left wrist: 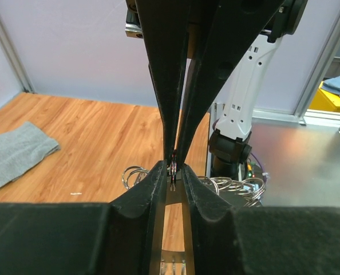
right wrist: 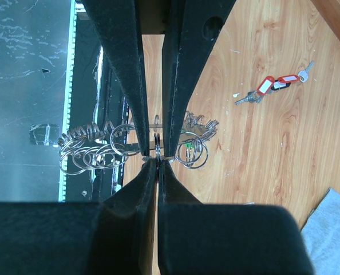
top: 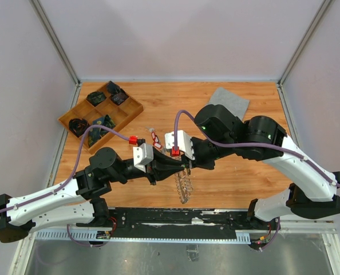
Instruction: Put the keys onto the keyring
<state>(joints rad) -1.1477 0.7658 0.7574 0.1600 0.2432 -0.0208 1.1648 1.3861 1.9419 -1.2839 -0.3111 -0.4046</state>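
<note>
Right now my left gripper [left wrist: 173, 172] and my right gripper [right wrist: 157, 161] meet tip to tip above the wooden table [top: 238, 177]. Only the right one is clamped tight on the keyring [right wrist: 95, 152], with the left still closing around it, and its small loops dangle beneath them. Two red-tagged keys [right wrist: 271, 87] lie on the wood, well apart from the ring.

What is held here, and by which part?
The keyring, pinched at its thin rim by the right gripper, with the left gripper still closing around it, the two meeting tip to tip at nearly one spot. The keys lie unheld.
</note>
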